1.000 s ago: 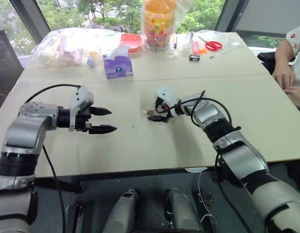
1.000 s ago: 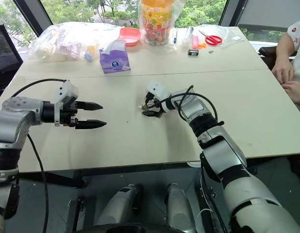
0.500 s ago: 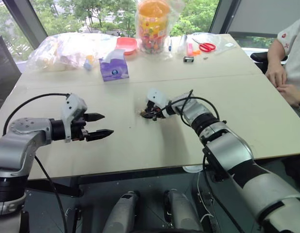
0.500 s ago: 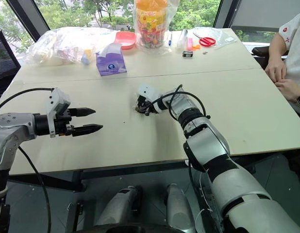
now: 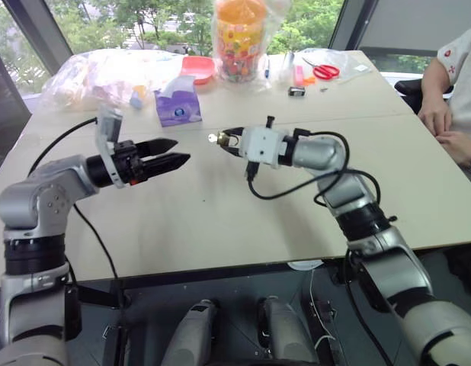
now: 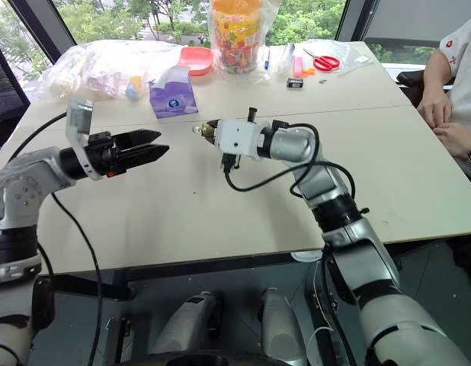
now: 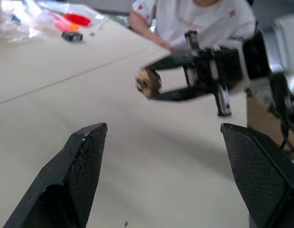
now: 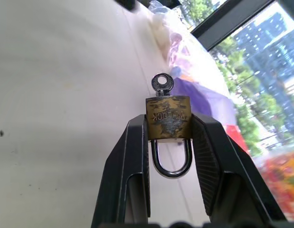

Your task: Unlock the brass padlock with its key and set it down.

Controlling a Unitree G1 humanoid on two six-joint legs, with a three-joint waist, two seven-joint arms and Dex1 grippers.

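Observation:
My right gripper is shut on the brass padlock, pinching its golden body from both sides. The silvery shackle sits closed between the fingers, pointing back at the wrist. The key sticks out of the padlock's far end. The padlock hangs above the middle of the table, facing my left gripper. That gripper is open and empty, level with the padlock and a short gap away. From the left wrist, the padlock shows beyond the open fingertips.
At the table's far side lie a purple tissue pack, clear plastic bags, a red dish, a bagged orange jar, red scissors and a small black clip. A person's hands rest at the right edge.
My right gripper shut on the padlock on the table and lifted it, rolling it toward the left gripper. The left gripper rose and turned toward it, still open.

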